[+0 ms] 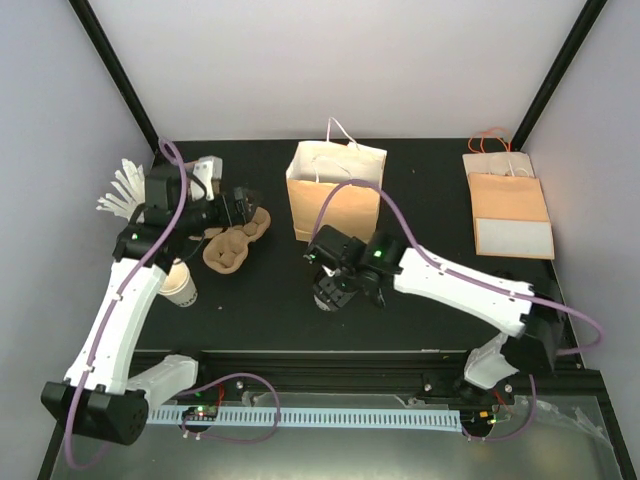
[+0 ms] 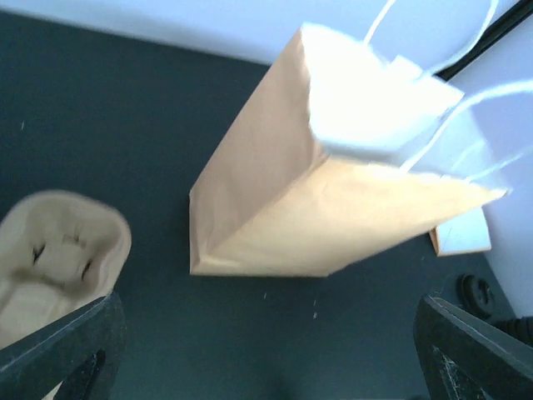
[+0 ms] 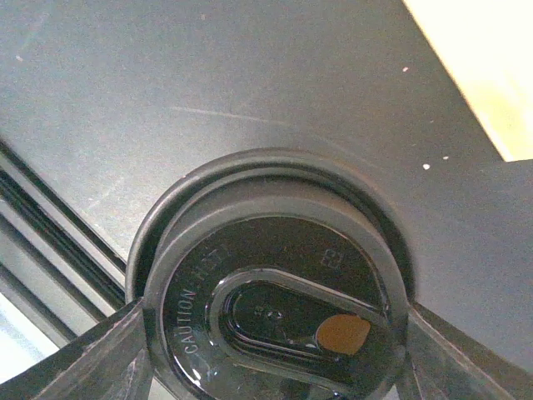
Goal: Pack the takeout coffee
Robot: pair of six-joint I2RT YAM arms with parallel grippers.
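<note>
The takeout coffee shows in the right wrist view as a round black lid (image 3: 275, 292) with a brown sip hole, right under the camera. My right gripper (image 3: 275, 354) has a finger against each side of the lid and is shut on it. In the top view the right gripper (image 1: 336, 288) hides the cup, just in front of the upright brown paper bag (image 1: 335, 195). My left gripper (image 1: 243, 208) is open and empty, above the pulp cup carrier (image 1: 232, 243). In the left wrist view its fingers (image 2: 67, 350) stand wide apart, facing the bag (image 2: 316, 200).
A lidless white paper cup (image 1: 181, 287) stands by the left arm. White stirrers (image 1: 120, 190) fan out at the far left. Flat brown bags (image 1: 508, 205) lie at the back right. The table's front rail (image 1: 330, 360) runs in front of the right gripper.
</note>
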